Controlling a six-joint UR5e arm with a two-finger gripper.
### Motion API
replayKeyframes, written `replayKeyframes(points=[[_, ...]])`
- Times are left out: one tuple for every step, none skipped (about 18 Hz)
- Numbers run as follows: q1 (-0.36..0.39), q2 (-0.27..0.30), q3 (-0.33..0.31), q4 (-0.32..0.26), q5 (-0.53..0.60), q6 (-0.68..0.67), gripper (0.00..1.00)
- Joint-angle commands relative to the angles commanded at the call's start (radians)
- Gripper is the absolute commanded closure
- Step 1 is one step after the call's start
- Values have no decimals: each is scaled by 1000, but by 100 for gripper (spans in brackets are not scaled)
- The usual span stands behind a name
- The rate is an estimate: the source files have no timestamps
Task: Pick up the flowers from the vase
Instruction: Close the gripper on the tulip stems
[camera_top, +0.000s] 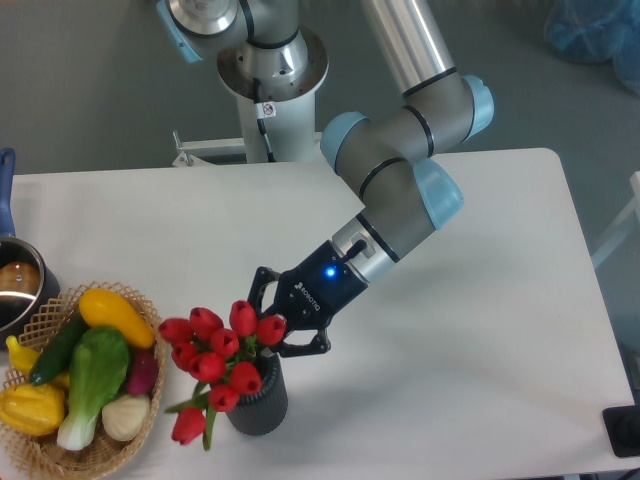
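Observation:
The flowers (213, 352), a bunch of red tulip buds with green stems, stand in the dark grey ribbed vase (256, 406) near the table's front edge and lean to the left. My gripper (270, 333) reaches in from the upper right, level with the buds just above the vase's mouth. Its fingers (262, 283) have drawn in around the bunch. The fingertips are hidden behind the red buds.
A wicker basket (148, 425) of vegetables sits at the front left, close to the flowers. A metal pot (16, 285) with a blue handle is at the left edge. The robot's base (270, 75) stands behind the table.

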Motion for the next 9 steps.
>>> replayKeyframes(points=[[3,3,2,0,0,-6,89],[8,11,2,0,0,-15,89],[9,18,5,0,-8,-24,89],[9,21,8,0,-17,-35,89],[12,23,11,0,-23,-46,89],[18,23,12,0,-31,-55,89],[20,23,12,0,-40,-61,89],[21,25,12,0,-43,-70,89],[26,31,12,0,-44,-83,89]])
